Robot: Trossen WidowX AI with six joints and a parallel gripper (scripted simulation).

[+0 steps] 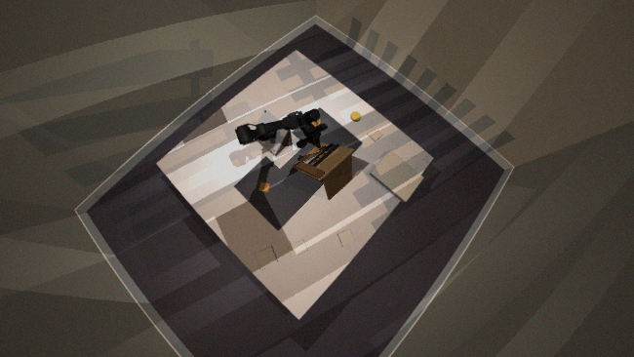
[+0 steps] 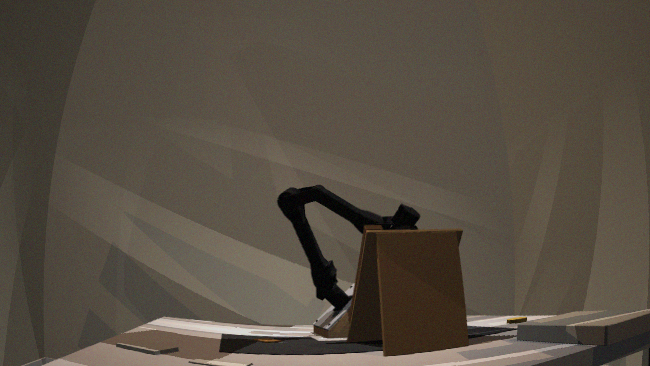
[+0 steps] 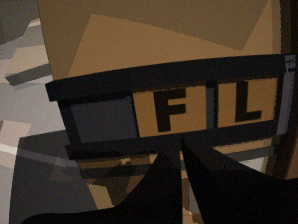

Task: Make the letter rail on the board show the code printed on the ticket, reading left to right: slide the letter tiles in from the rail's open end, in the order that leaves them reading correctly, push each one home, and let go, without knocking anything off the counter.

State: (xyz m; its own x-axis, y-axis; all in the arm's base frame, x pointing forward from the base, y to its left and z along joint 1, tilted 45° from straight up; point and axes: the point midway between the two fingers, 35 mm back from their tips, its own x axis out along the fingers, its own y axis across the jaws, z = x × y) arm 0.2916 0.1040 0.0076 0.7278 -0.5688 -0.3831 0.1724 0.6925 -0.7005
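The board (image 1: 338, 182) (image 2: 422, 295) (image 3: 165, 40) stands upright like a tent. Its dark letter rail (image 3: 165, 72) holds the F tile (image 3: 195, 112) and, to its right, the L tile (image 3: 269, 102). A narrow dark gap shows between them. Left of F the rail's channel is bare. My gripper (image 3: 178, 143) is shut and empty, its tips together at the rail's lower edge just below F. The ticket's print is hidden behind the fingers. Another orange tile (image 1: 264, 186) (image 2: 268, 340) lies on the dark mat; its letter cannot be read.
The dark mat (image 1: 293, 207) runs under the board. A yellow disc (image 1: 355, 116) (image 2: 516, 320) lies beyond it. A broad beige block (image 1: 397, 178) (image 2: 560, 326) sits near the counter edge. Thin flat squares, one of them pale (image 1: 346, 237), lie on the counter.
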